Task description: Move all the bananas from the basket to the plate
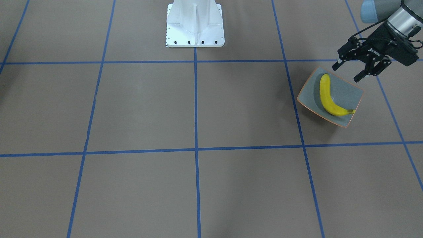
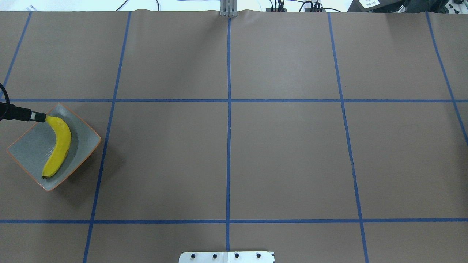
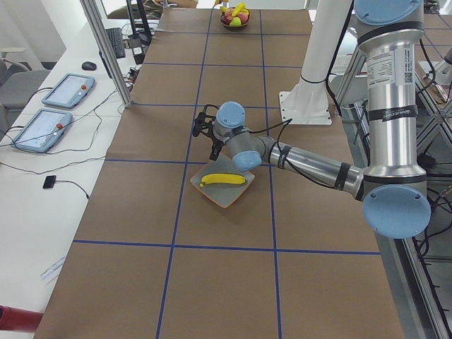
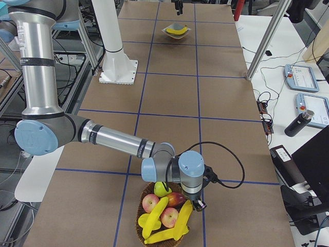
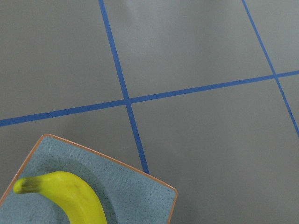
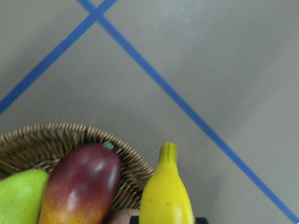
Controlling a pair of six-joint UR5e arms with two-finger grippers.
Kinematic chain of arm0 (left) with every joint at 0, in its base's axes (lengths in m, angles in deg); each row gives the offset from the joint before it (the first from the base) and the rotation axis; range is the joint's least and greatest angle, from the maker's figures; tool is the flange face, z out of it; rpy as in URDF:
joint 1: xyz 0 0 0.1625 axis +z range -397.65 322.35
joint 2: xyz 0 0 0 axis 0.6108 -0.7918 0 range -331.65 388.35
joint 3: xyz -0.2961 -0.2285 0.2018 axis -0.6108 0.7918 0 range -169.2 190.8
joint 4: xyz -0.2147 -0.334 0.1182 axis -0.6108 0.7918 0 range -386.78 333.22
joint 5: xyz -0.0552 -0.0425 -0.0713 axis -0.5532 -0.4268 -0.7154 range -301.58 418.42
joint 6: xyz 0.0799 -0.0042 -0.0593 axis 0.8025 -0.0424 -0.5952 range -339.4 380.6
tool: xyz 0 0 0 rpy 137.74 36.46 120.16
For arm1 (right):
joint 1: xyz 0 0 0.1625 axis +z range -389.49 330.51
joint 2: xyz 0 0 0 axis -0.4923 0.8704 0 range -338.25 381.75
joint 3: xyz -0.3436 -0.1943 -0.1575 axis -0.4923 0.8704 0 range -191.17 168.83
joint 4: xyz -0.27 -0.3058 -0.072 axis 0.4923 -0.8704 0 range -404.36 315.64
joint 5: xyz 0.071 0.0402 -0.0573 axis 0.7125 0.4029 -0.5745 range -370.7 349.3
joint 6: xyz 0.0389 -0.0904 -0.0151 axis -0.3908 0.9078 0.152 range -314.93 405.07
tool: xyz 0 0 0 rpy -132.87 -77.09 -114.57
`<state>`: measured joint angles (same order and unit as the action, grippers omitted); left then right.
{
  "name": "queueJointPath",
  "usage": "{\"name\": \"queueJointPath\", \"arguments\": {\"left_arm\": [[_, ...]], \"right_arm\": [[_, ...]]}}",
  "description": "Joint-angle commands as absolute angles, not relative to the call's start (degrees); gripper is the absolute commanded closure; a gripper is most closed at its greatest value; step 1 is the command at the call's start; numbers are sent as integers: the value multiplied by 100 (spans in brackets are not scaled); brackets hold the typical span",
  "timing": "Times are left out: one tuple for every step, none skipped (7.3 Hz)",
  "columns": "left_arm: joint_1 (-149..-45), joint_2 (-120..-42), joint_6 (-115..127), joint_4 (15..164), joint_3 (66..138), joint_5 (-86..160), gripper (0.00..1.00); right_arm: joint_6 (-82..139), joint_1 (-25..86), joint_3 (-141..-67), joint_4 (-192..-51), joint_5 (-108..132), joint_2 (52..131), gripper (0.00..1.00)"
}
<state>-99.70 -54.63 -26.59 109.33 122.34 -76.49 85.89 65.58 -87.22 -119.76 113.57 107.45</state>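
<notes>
The left arm [image 3: 318, 166] extends low and nearly level. The left gripper [image 1: 347, 72] hangs well above the edge of the plate [image 1: 347, 92], fingers spread and holding nothing. The right arm [image 4: 113, 139] reaches well away from the plate, wrist pointing down at the counter. The right gripper [image 4: 197, 204] is closed on a banana.

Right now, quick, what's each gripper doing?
Left gripper: open, empty, by the plate holding one banana.
Right gripper: down at the wicker basket and its bananas; closed on one of them.
</notes>
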Motion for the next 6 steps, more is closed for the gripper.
{"name": "queueJointPath", "arguments": {"left_arm": [[-9961, -5462, -2668, 10928, 12234, -7649, 0], [-9961, -5471, -2686, 10928, 12234, -7649, 0], [-9944, -5540, -2738, 10928, 12225, -7649, 0], [-9944, -5576, -2747, 10928, 12216, -7649, 0], [-9935, -5672, -2756, 10919, 12199, -7658, 0], [-9935, -5716, -2756, 10919, 12199, -7649, 0]], "right_arm": [[8455, 6780, -9053, -13324, 11358, 9905, 100], [7688, 6781, -9254, -13565, 11375, 9605, 100], [6636, 6650, -9612, -13567, 11480, 9558, 100], [5556, 6335, -10094, -13567, 11707, 9558, 100], [4501, 5984, -10534, -13541, 11822, 9566, 100], [3281, 5581, -11017, -13515, 11815, 9575, 100]]}}
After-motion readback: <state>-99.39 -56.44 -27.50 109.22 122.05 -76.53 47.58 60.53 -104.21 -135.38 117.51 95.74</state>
